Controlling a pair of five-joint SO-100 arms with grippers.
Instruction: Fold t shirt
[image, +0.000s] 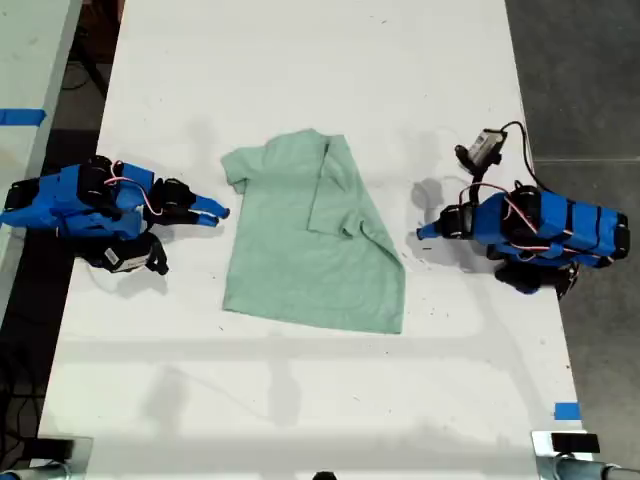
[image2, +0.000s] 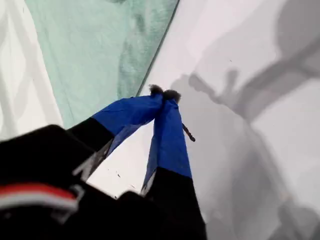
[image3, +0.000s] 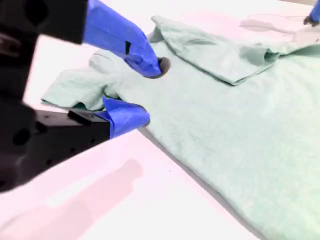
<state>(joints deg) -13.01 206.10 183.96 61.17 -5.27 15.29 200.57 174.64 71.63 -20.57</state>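
The pale mint-green t shirt (image: 300, 260) lies flat at the middle of the white table (image: 300, 60). Its side toward the exterior view's right is folded inward over the body. My first gripper (image: 422, 233) (image2: 164, 92) rests on the table at the exterior view's right, shut and empty, a short way off the t shirt's (image2: 90, 50) edge. At the exterior view's left, my second gripper (image: 222, 211) (image3: 150, 92) is open beside the unfolded sleeve. Both fingers hang over bare table, just short of the cloth's edge, and nothing is gripped.
A small camera with a black cable (image: 485, 148) sticks up from the arm at the exterior view's right. Blue tape (image: 566, 410) marks the table near its front corner on the exterior view's right. Dark floor lies past both long table edges.
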